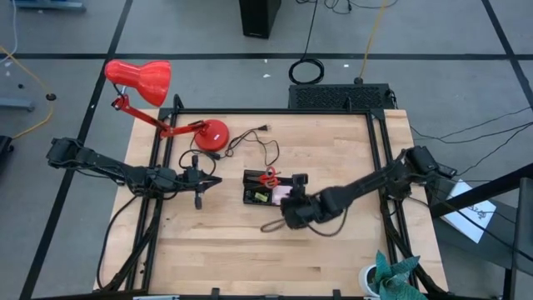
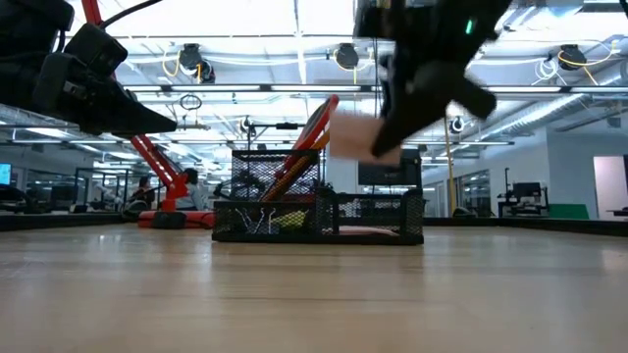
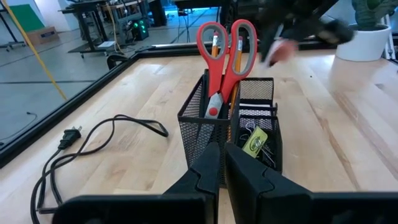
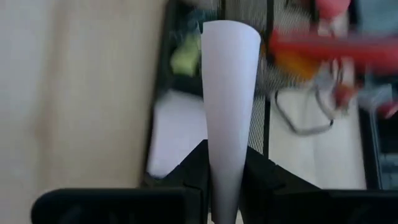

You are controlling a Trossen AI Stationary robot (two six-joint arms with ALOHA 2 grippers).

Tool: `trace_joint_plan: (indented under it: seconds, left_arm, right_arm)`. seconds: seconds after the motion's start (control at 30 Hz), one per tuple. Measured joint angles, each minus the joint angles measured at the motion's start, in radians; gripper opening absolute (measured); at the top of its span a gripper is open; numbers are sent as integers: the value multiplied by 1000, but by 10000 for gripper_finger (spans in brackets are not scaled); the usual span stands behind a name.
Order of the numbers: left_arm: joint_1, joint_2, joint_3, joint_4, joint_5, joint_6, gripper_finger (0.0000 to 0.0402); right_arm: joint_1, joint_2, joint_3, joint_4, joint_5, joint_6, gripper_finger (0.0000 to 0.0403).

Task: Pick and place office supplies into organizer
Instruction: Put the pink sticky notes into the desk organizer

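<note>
The organizer (image 1: 265,189), a low black wire-mesh tray with compartments, sits mid-desk (image 1: 333,258) on pale wood planks. Red-handled scissors (image 3: 222,56) stand upright in its tall mesh cup, handles up, with orange pencils (image 3: 237,57) poking through beside them. The left wrist view reveals a small yellow item (image 3: 254,140) and silver-wired binder clips (image 3: 267,153) down in the near compartment.

Over to the right gripper (image 1: 291,202), hovering just beside the organizer's edge: its fingers (image 4: 193,167) are clamped on a pale pink sticky-note pad (image 4: 228,93), seen edge-on in the right wrist view as a smooth tapering slab above the tray. The low view shows that pad (image 2: 353,134) raised above the mesh walls.

The left gripper (image 1: 202,177) waits to the organizer's left, fingers (image 3: 205,171) pressed together, holding nothing. A red desk lamp (image 1: 146,87) and its black cord (image 1: 254,140) lie behind.
</note>
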Motion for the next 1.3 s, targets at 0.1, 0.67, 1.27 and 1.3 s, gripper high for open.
trace_joint_plan:
  seconds: [0.1,0.67,1.27,1.3]
  left_arm:
    - [0,0,0,-2,0,0,31]
    - [0,0,0,-9,0,29,31]
    - [0,0,0,-8,0,27,31]
    - [0,0,0,-8,0,27,31]
  right_arm:
    - [-56,2,-41,-2,-60,-3,49]
    - [-149,1,-135,191,-210,-44,142]
    - [-146,0,-135,205,-319,48,289]
    - [-146,0,-135,210,-318,48,287]
